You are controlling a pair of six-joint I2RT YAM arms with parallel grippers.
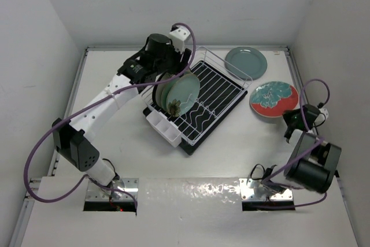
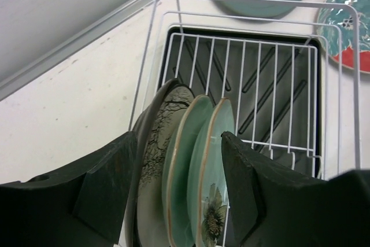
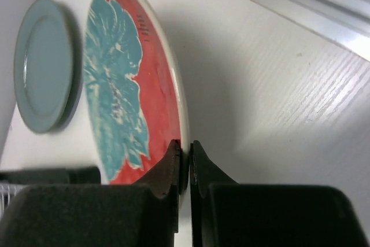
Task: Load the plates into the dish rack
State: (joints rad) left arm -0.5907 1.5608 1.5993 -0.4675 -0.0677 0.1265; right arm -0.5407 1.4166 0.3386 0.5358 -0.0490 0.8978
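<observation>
The white wire dish rack [image 1: 217, 93] stands mid-table on its black tray, also in the left wrist view [image 2: 254, 79]. A cream plate with dark rim [image 2: 151, 160] and two pale green plates, the front one with a dark flower [image 2: 215, 201], stand upright in it. My left gripper [image 1: 169, 73] is open, its jaws either side of these plates [image 2: 179, 192]. The red plate with teal flowers [image 1: 274, 100] lies at the right. My right gripper [image 1: 292, 121] is shut on its rim [image 3: 185, 154]. The grey-teal plate [image 1: 245, 63] lies flat behind it.
The white cutlery box [image 1: 163, 126] is at the rack's near-left end. White walls close in the table on the left, back and right. The grey-teal plate [image 3: 43, 65] lies just beyond the red plate [image 3: 115, 85] in the right wrist view.
</observation>
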